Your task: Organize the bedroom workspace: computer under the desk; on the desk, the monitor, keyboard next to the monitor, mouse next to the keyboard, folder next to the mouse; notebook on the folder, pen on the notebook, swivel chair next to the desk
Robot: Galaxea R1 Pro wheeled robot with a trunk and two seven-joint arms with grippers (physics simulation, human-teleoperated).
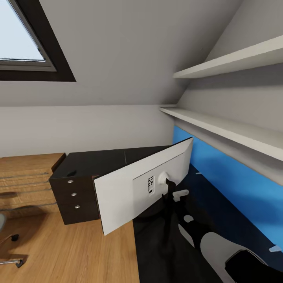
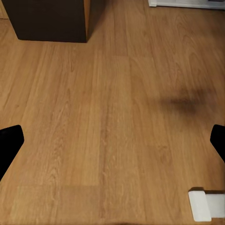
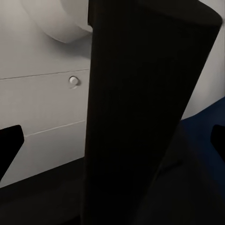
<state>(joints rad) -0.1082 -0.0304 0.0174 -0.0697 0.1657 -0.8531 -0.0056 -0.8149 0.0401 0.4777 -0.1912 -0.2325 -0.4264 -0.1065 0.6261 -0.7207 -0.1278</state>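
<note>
- The monitor [image 1: 129, 188] stands on the black worktop [image 1: 102, 161], its white back toward the camera, tilted, one lower corner overhanging the worktop edge above the wood floor [image 1: 78, 251].
- The right hand [image 3: 112, 140] has its fingers spread wide either side of the monitor's thin black stand [image 3: 136, 117], not yet closed on it.
- The left hand [image 2: 112, 140] hangs open above bare floor.
- Judgement: the wide panel looks top-heavy and fragile, so the stiff stand is the safer hold.
- A drawer unit [image 1: 74, 196] with silver knobs sits at the worktop's end.
</note>
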